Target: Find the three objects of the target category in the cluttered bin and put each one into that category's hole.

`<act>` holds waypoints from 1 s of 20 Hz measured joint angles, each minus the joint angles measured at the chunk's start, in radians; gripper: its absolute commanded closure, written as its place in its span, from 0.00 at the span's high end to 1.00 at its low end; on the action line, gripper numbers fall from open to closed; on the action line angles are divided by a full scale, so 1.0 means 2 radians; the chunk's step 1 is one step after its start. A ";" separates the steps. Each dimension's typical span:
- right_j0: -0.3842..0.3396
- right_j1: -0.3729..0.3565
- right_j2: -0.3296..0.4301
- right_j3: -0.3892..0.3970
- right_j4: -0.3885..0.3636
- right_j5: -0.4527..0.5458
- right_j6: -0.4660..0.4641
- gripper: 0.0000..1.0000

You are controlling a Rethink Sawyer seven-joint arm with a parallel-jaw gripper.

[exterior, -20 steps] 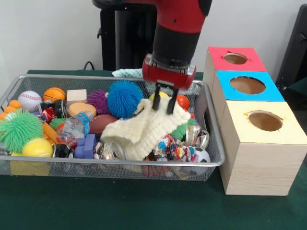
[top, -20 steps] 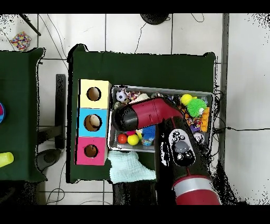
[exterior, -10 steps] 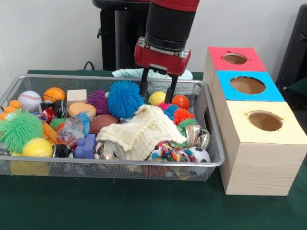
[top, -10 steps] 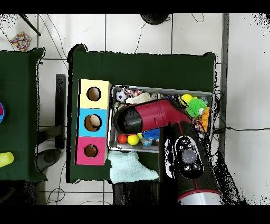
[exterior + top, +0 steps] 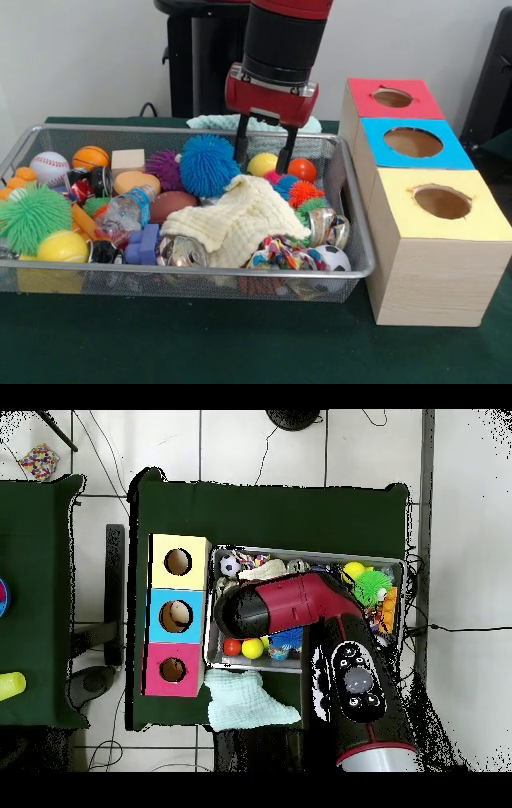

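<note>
Cream knit cloth (image 5: 240, 218) lies slumped across the middle of the wire bin (image 5: 362, 264), draped over the toys beneath it, and we see that it is no longer pinched: a second ago the gripper (image 5: 263, 151) had it lifted by a fold, and now the gripper hangs above it, just over the upper centre of the heap, with its fingers (image 5: 240, 146) spread apart and nothing between them. We read that as a released grasp, so the cloth counts as not sorted; it remains in the bin, well apart from the boxes.

Moving rightward, the yellow ball (image 5: 262, 164) and the orange ball (image 5: 302, 169) now show clearly behind the cloth, where a second ago the raised fabric partly hid them. Further right stand the three boxes with holes on top: red box (image 5: 390, 98) at the back, blue box (image 5: 416, 143) in the middle, yellow box (image 5: 442, 207) nearest the frame's lower right. We see nothing new in their openings.

Against the frame of half a second ago we find almost no difference: the arm sits at nearly the same height and the cloth keeps the same folds. In the overhead view the arm (image 5: 290, 604) covers the bin's left-centre, and a pale green cloth (image 5: 245, 699) rests on the tabletop (image 5: 300, 514) below the bin.
</note>
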 measured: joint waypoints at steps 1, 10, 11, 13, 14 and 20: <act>0.000 0.000 0.000 0.000 0.000 -0.003 0.000 1.00; 0.001 0.017 0.000 0.001 0.000 -0.046 0.000 1.00; 0.001 0.020 0.000 0.001 0.000 -0.049 0.000 1.00; 0.002 0.027 0.000 0.001 0.000 -0.053 0.000 1.00; 0.003 0.031 0.000 0.001 0.000 -0.055 0.000 1.00; 0.008 0.063 -0.001 0.000 -0.001 -0.056 0.000 1.00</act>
